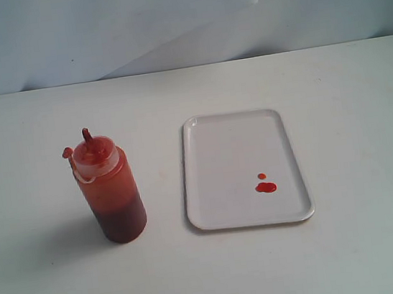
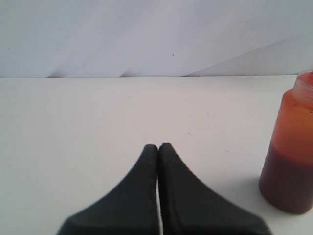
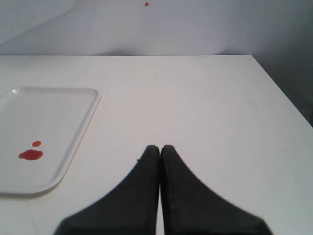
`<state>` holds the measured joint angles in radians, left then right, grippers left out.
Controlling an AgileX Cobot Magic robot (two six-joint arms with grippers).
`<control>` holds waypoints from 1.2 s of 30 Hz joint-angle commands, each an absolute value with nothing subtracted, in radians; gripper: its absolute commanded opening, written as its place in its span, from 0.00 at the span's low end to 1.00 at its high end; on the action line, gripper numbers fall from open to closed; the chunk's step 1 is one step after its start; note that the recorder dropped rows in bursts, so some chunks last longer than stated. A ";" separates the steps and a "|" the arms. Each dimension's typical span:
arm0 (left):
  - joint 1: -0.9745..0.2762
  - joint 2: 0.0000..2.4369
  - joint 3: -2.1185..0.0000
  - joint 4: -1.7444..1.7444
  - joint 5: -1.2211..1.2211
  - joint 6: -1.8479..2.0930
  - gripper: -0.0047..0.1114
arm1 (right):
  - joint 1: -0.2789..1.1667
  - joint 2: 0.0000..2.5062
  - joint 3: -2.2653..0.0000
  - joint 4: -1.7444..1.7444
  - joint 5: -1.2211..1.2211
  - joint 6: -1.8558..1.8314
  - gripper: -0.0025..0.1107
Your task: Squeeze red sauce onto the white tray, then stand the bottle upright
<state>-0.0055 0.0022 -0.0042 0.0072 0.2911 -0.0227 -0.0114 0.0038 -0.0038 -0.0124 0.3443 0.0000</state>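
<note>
Exterior view: bottle point(image 1: 109, 187) stands upright on the table point(image 1: 55, 281), left of the tray point(image 1: 236, 142), not touching it. Two blobs of sauce point(image 1: 265, 187) sit on the tray's near-right part. Neither arm shows here. Left wrist view: left claw point(image 2: 158, 147) pressed together, empty, w/ the bottle close by. Right wrist view: right claw point(image 3: 160, 148) also together, empty. Job looks done, imo. Risk: cap point(image 1: 67, 152) hangs off the nozzle, so a left-arm swing into the bottle would tip it & spill sauce.
</note>
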 commanded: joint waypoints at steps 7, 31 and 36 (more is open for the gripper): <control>-0.011 0.000 0.000 0.007 0.284 -0.025 0.04 | -0.033 0.000 0.000 -0.007 0.342 0.000 0.02; -0.011 0.000 0.000 0.007 0.284 -0.025 0.04 | -0.049 0.000 0.000 -0.007 0.342 0.000 0.02; -0.011 0.000 0.000 0.007 0.284 -0.025 0.04 | -0.049 0.000 0.000 -0.007 0.342 0.000 0.02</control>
